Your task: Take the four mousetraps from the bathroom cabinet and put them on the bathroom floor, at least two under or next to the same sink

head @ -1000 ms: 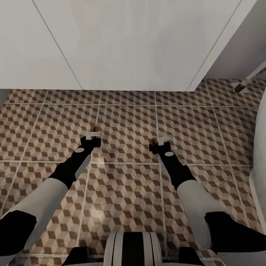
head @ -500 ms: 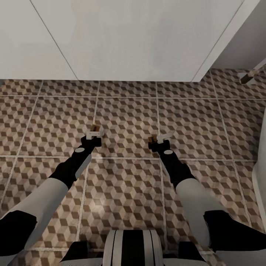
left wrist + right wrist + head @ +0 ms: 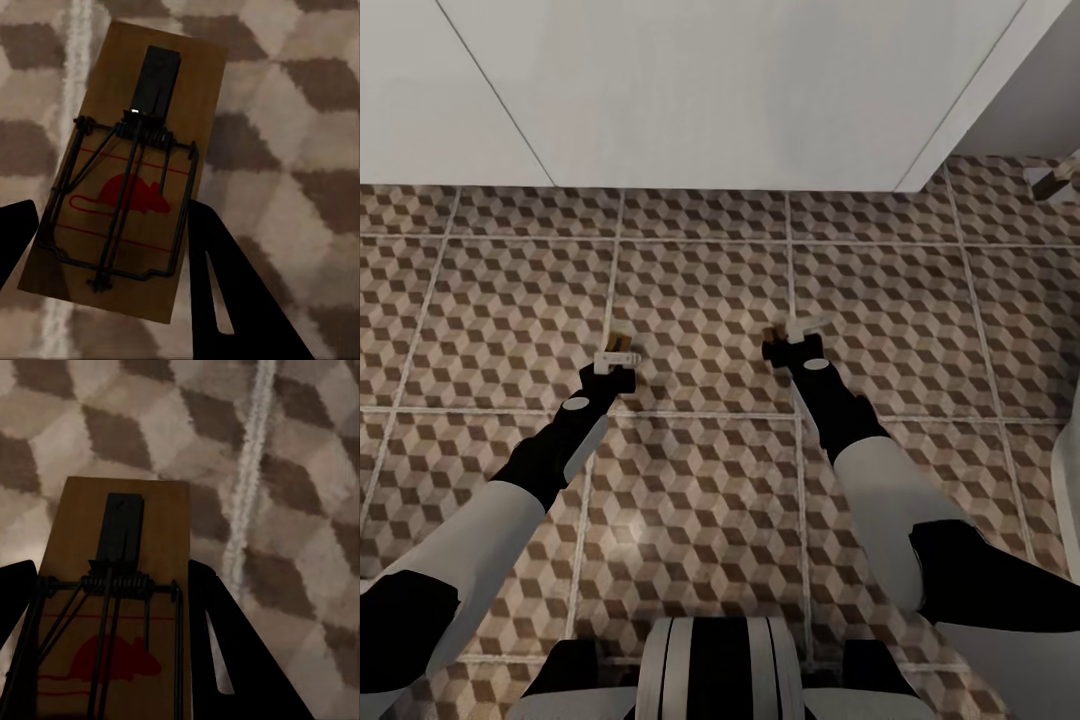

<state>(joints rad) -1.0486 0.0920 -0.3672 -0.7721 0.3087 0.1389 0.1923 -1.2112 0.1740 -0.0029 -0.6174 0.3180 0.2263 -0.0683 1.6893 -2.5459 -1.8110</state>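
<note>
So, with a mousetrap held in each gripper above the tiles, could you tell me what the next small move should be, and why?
Probably lower both arms toward the bathroom floor before releasing. The left gripper and right gripper each clamp a mousetrap, and both wrist views show tile beneath the boards, seemingly not yet touching. The white vanity stands just ahead, so setting them down here looks sensible.

Cube-patterned brown, beige and white floor tiling (image 3: 700,290) with pale grout lines is spanning the room. A plain white panelled surface (image 3: 730,90), possibly a wall, is bordering its far edge.
</note>
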